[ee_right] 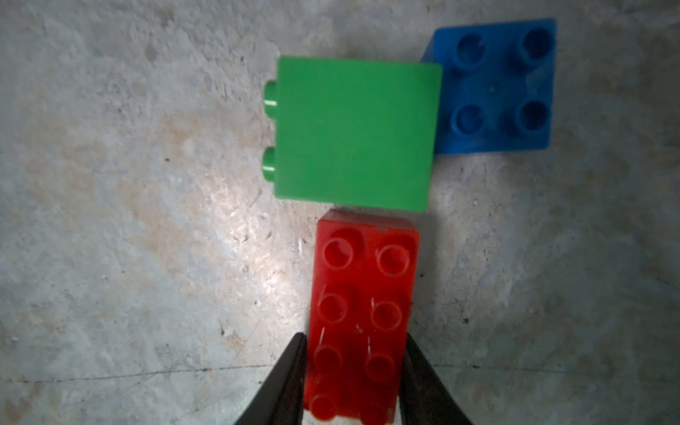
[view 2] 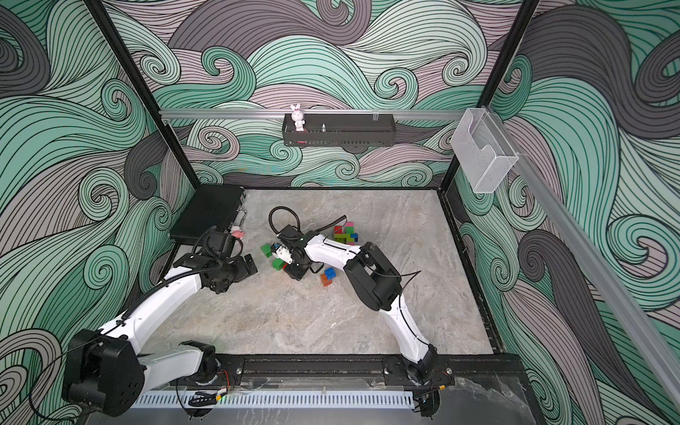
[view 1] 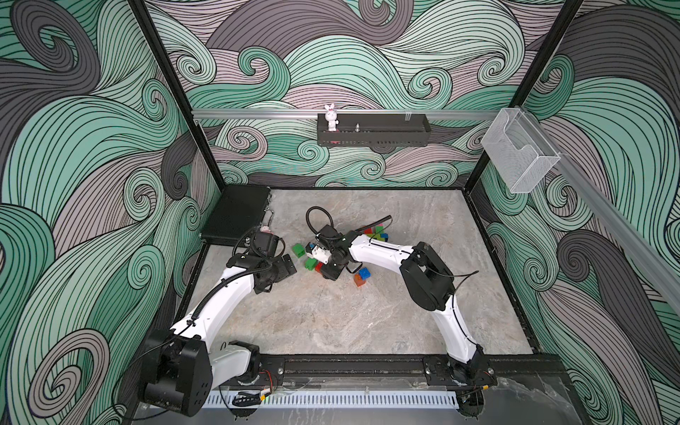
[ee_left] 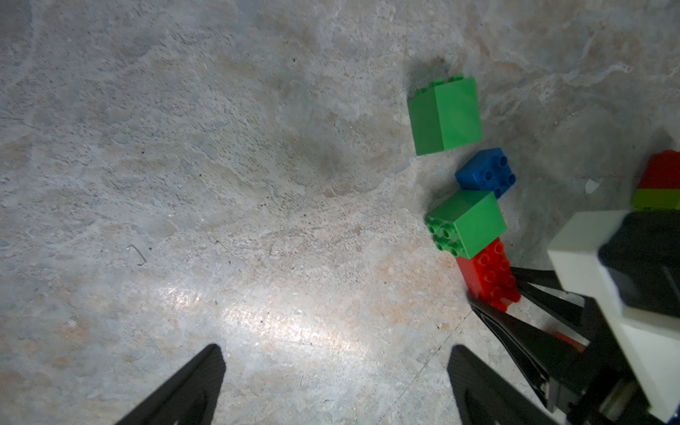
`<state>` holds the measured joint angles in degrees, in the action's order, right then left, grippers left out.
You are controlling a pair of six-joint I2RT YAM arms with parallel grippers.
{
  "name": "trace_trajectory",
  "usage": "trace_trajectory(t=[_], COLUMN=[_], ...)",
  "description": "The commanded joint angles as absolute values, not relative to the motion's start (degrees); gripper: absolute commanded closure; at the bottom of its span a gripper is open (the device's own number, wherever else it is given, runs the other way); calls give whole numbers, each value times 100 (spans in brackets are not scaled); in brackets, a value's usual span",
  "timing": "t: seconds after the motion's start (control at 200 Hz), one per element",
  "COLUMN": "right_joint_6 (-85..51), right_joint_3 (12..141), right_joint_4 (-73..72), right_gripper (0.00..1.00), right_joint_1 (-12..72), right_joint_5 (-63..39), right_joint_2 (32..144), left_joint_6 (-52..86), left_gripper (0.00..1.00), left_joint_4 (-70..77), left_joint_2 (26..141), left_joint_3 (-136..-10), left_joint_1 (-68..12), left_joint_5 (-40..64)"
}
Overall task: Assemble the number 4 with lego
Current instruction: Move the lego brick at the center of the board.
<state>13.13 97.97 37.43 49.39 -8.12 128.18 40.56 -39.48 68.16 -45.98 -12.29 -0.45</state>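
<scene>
**Right jaws.** My right gripper (ee_right: 355, 336) stands narrow, with one finger at each long side of the red brick (ee_right: 362, 294), near one end of it. I judge the grip not yet made. The brick has two rows of studs facing up and lies flat on the stone-patterned table (ee_right: 128, 220).

**Left jaws.** My left gripper (ee_left: 336, 347) stands wide, with nothing between its fingers. It hangs over bare table just beside the same group of bricks.

**Bricks at the red brick's free end.**
- The green brick (ee_right: 355, 134) is tipped on its side, studs pointing sideways. It is just beside the red end or touching it; I cannot tell which.
- The blue brick (ee_right: 493, 92) sits studs up against the green brick's face opposite the studs.
- The second green brick (ee_left: 445, 114) is also on its side, near the blue brick but apart from it.

**Other lego, seen in both top views.**
- The second blue brick (view 1: 364, 273) sits on top of the orange brick (view 1: 358, 282). The pair stands on the table close under my right forearm, on the side nearer my bases.
- The brick cluster (view 1: 377, 233) shows red, lime, pink, blue and green. It lies beyond my right forearm and is partly hidden by it, so I cannot confirm whether its pieces are joined.

**Not part of the task.**
- The white rabbit figure (view 1: 330, 117) stands at one end of the black shelf tray (view 1: 386, 138) on the back wall.
- The black case (view 1: 235, 217) lies at the far left corner of the table.
- The clear bin (view 1: 519, 158) hangs on the right wall rail.
</scene>
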Motion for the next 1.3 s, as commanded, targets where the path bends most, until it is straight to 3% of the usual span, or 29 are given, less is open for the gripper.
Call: trace_trajectory(t=[0.0, 0.24, 0.515, 0.846, 1.046, 1.296], right_joint_6=[1786, 3635, 5302, 5598, 5660, 5364], right_joint_3=[9738, 8548, 7719, 7303, 6825, 6621], right_joint_4=[4028, 4223, 4574, 3802, 2684, 1891], right_gripper=[66, 70, 66, 45, 41, 38], right_joint_1=[4983, 4994, 5120, 5247, 5256, 5265], right_joint_5=[-1009, -2184, -2045, -1238, -611, -824], right_joint_2=[12765, 11845, 11373, 11067, 10726, 10365], left_joint_6=[4035, 3832, 3719, 3646, 3612, 3411], left_gripper=[1, 1, 1, 1, 1, 1], left_joint_4=[-4008, -4045, -3894, -3858, -3865, -3676], left_joint_2=[6923, 7615, 7685, 7877, 7979, 8013], left_joint_3=[-4680, -4766, -4699, -4737, -4812, -4852], left_joint_1=[-1179, -1194, -1208, -1269, -1346, -1602], left_joint_5=[5, 875, 1213, 1472, 1496, 1630])
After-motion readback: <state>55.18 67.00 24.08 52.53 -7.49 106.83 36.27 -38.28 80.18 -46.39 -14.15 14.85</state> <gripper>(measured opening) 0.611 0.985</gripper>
